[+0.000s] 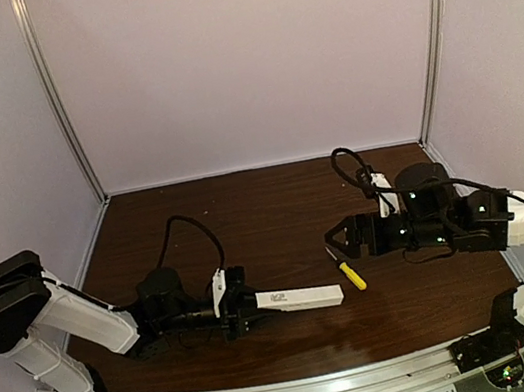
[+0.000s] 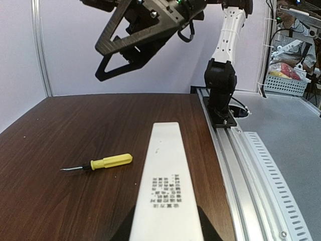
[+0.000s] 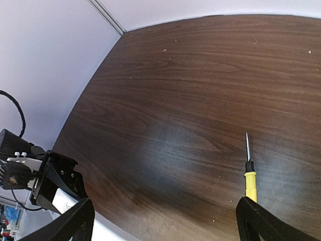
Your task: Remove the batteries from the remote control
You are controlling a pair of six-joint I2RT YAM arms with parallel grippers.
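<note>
The left gripper (image 1: 249,306) has its jaws clamped on the near end of the remote control (image 1: 300,298). It holds the slim white bar level, pointing toward 3 o'clock in the top view. In the left wrist view the dark fingers (image 2: 208,228) press against both long sides of the bar. Whether its free end touches the table (image 1: 244,209) cannot be told.

The right gripper (image 1: 334,242) hangs above the table with its jaws spread wide and nothing between them, its opening facing 9 o'clock. In its own wrist view the two fingertips (image 3: 67,223) sit at the bottom corners, well apart. A yellow-handled screwdriver (image 1: 349,272) lies on the wood just below that gripper, untouched. Its handle points toward 5 o'clock and its dark tip toward 11 o'clock, and it sits near the remote's free end, at about 1 o'clock from it.

Beyond the table, at 2 o'clock in the left wrist view, a white basket (image 2: 283,84) holds red and yellow items too small to name.

The remote lies at about 6 o'clock of the table's middle. Its upward face is plain white, with a small block of printed text toward the held end and a couple of tiny marks further along.
</note>
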